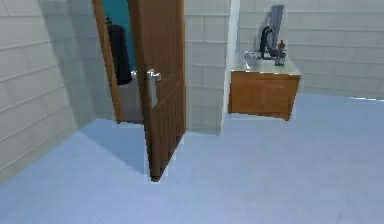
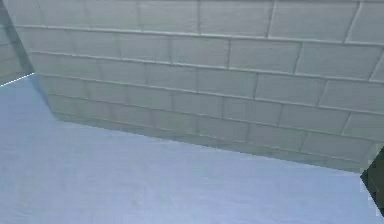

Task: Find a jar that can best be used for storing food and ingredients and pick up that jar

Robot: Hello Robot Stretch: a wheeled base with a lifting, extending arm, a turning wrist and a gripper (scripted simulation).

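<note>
- The wooden door [image 1: 160,85] stands open onto the blue floor [image 1: 280,170] just ahead. Driving straight on could clip its edge.
- A small dark thing [image 1: 281,50] beside the faucet [image 1: 265,42] on the vanity [image 1: 263,95] is too small to name, and could be wrongly taken for the jar.
- Where the jar is, which way it points and how its long axis lies: I cannot tell.
- How the gripper stands: I cannot tell.

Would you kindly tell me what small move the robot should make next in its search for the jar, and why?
Probably drive a little toward the wooden cabinet at the forward view's right. A small dark item stands on its top near the tap, too small to name; a closer look could settle whether it is a jar.
</note>
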